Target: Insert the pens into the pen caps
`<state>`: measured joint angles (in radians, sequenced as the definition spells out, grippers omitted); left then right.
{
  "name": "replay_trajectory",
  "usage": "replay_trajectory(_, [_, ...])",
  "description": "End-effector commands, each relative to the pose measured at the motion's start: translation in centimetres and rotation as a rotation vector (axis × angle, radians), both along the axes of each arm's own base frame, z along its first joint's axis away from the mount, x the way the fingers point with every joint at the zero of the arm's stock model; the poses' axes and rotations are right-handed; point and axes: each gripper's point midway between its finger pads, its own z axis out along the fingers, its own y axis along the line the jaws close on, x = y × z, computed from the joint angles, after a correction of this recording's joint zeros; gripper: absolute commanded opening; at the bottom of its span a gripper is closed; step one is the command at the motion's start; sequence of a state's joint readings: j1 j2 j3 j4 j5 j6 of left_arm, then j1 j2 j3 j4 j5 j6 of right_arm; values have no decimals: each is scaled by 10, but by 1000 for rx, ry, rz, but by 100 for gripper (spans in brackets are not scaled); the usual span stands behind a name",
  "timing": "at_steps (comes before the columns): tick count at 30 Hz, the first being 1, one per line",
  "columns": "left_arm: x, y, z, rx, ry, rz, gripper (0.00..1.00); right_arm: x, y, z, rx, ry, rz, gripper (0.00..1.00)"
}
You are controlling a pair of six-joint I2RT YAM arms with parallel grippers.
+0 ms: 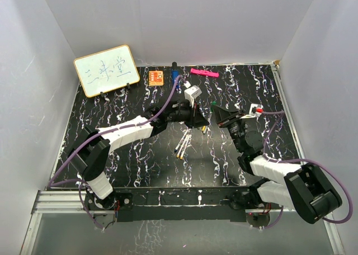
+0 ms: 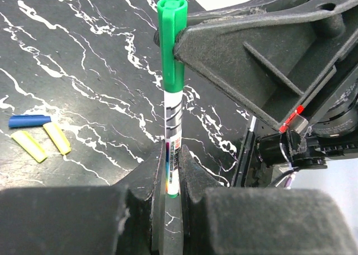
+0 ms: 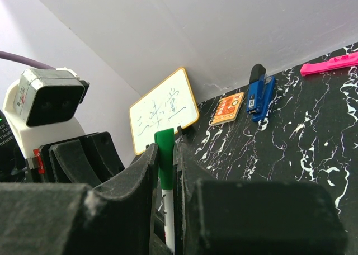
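Note:
A pen (image 2: 173, 143) with a white printed barrel stands upright between the pads of my left gripper (image 2: 172, 157), which is shut on its lower end. A green pen cap (image 2: 172, 42) sits over the pen's top. My right gripper (image 3: 166, 150) is shut on that green cap (image 3: 164, 165), and the white barrel (image 3: 169, 221) shows below it. In the top view both grippers meet over the table's middle, left (image 1: 199, 118) and right (image 1: 220, 116). Several loose pens (image 1: 182, 146) lie just in front of them. A blue cap (image 2: 29, 121) and two yellow caps (image 2: 57, 137) lie on the table.
Along the back edge of the black marbled table (image 1: 128, 165) stand a small whiteboard (image 1: 106, 70), an orange card (image 1: 156, 77), a dark blue chunky object (image 1: 175, 74) and a pink bar (image 1: 203, 72). White walls enclose the table on three sides.

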<state>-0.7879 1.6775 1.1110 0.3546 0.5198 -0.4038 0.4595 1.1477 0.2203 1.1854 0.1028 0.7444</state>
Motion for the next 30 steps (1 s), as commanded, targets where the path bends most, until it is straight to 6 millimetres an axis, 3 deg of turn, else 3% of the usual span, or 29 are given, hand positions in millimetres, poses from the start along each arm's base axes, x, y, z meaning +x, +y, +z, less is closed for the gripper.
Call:
replay_trajectory(1, [26,-7,83,-146,-229,79,0,-7,29,-19,-90,56,141,0])
replay_trajectory(30, [55,27,186,-306,-516,287,0,-10,60,-81,-279,255,242,0])
